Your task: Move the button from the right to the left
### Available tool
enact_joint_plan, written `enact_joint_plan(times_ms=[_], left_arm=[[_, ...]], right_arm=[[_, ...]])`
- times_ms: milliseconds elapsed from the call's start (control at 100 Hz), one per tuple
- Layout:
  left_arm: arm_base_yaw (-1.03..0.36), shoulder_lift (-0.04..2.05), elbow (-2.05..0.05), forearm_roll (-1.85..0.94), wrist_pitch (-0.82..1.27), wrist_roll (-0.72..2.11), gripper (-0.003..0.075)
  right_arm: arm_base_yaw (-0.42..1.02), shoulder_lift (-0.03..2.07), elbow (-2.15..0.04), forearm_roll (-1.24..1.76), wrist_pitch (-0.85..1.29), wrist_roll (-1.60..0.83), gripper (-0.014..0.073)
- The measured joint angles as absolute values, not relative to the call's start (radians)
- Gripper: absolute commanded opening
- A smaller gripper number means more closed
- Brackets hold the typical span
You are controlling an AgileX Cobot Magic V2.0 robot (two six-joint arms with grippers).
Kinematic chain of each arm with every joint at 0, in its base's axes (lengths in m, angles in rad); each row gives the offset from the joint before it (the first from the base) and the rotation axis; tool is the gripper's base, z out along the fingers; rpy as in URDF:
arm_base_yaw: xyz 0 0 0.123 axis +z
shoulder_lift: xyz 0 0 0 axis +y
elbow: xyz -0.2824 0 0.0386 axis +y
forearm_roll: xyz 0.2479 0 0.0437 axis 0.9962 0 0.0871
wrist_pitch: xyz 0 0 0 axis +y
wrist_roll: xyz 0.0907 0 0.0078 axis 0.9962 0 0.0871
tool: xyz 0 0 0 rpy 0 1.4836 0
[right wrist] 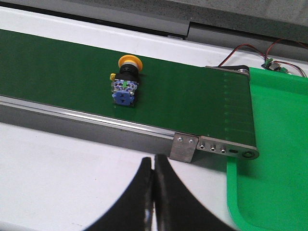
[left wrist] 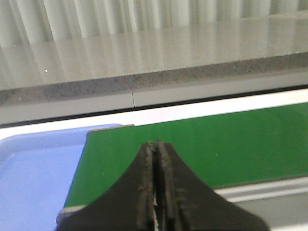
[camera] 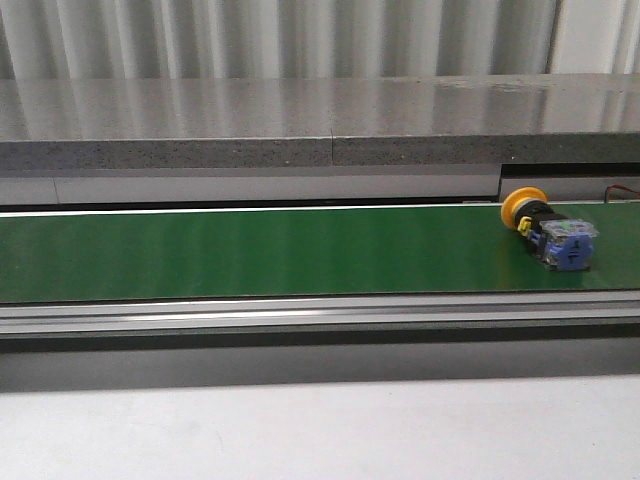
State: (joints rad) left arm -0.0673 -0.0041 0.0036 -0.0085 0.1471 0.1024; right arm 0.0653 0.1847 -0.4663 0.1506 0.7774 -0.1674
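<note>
Button (camera: 548,227) with round yellow mushroom head, black collar and blue-and-clear contact block, lying on its side on long green conveyor belt (camera: 250,250) toward the right end, head pointing far, block pointing near. Left gripper (left wrist: 156,190), black, fingers pressed together with nothing between them, hanging over the belt's left end beside pale blue plastic tray (left wrist: 33,168). Right gripper (right wrist: 153,192), black, fingers likewise closed and empty, over the white tabletop (right wrist: 62,168) on the near side of the belt, well apart from the button. Bright green plastic tray (right wrist: 279,144) past the belt's right end
</note>
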Motion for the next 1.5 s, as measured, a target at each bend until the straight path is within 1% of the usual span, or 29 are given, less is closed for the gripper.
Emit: enact_joint_plan(times_ms=[140,250,350,460,580,730,780,850,880,900,930,940,950,970,1000,1020,1070,1120,1380,1500], left_arm=[[-0.067,-0.004,0.004,-0.008,0.058,0.102,-0.0020],[-0.067,-0.004,0.000,0.000,0.066,0.102,-0.0020],[-0.067,0.004,-0.036,0.012,0.154,0.102,-0.0021],[-0.067,0.065,-0.133,0.015,0.230,0.102,-0.0021],[-0.067,0.183,-0.245,0.015,0.312,0.102,-0.0020],[-0.067,0.354,-0.376,0.015,0.472,0.102,-0.0015],[-0.067,0.410,-0.408,0.015,0.509,0.102,0.0017],[-0.067,0.481,-0.443,0.015,0.539,0.102,0.0115],[-0.067,0.507,-0.454,0.015,0.544,0.102,0.0188],[-0.067,0.524,-0.461,0.010,0.549,0.102,0.0220],[-0.067,0.550,-0.469,0.000,0.549,0.102,0.0309],[-0.067,0.555,-0.472,0.000,0.551,0.102,0.0328],[-0.067,0.560,-0.473,0.000,0.551,0.102,0.0366],[-0.067,0.574,-0.477,0.000,0.551,0.102,0.0403],[-0.067,0.594,-0.480,-0.006,0.551,0.102,0.0488],[-0.067,0.601,-0.482,-0.008,0.551,0.102,0.0532],[-0.067,0.624,-0.484,-0.013,0.549,0.102,0.0601],[-0.067,0.637,-0.485,-0.015,0.547,0.102,0.0627],[-0.067,0.687,-0.489,-0.059,0.480,0.102,0.0617],[-0.067,0.737,-0.548,-0.080,0.503,0.102,0.0617]], right_arm=[[0.065,0.185,-0.466,0.151,0.775,-0.167,-0.0066],[0.065,0.185,-0.466,0.151,0.775,-0.167,-0.0066],[0.065,0.185,-0.466,0.151,0.775,-0.167,-0.0066],[0.065,0.185,-0.466,0.151,0.775,-0.167,-0.0066],[0.065,0.185,-0.466,0.151,0.775,-0.167,-0.0066],[0.065,0.185,-0.466,0.151,0.775,-0.167,-0.0066],[0.065,0.185,-0.466,0.151,0.775,-0.167,-0.0066],[0.065,0.185,-0.466,0.151,0.775,-0.167,-0.0066],[0.065,0.185,-0.466,0.151,0.775,-0.167,-0.0066],[0.065,0.185,-0.466,0.151,0.775,-0.167,-0.0066],[0.065,0.185,-0.466,0.151,0.775,-0.167,-0.0066],[0.065,0.185,-0.466,0.151,0.775,-0.167,-0.0066],[0.065,0.185,-0.466,0.151,0.775,-0.167,-0.0066],[0.065,0.185,-0.466,0.151,0.775,-0.167,-0.0066],[0.065,0.185,-0.466,0.151,0.775,-0.167,-0.0066],[0.065,0.185,-0.466,0.151,0.775,-0.167,-0.0066],[0.065,0.185,-0.466,0.151,0.775,-0.167,-0.0066],[0.065,0.185,-0.466,0.151,0.775,-0.167,-0.0066],[0.065,0.185,-0.466,0.151,0.775,-0.167,-0.0066],[0.065,0.185,-0.466,0.151,0.775,-0.167,-0.0066]])
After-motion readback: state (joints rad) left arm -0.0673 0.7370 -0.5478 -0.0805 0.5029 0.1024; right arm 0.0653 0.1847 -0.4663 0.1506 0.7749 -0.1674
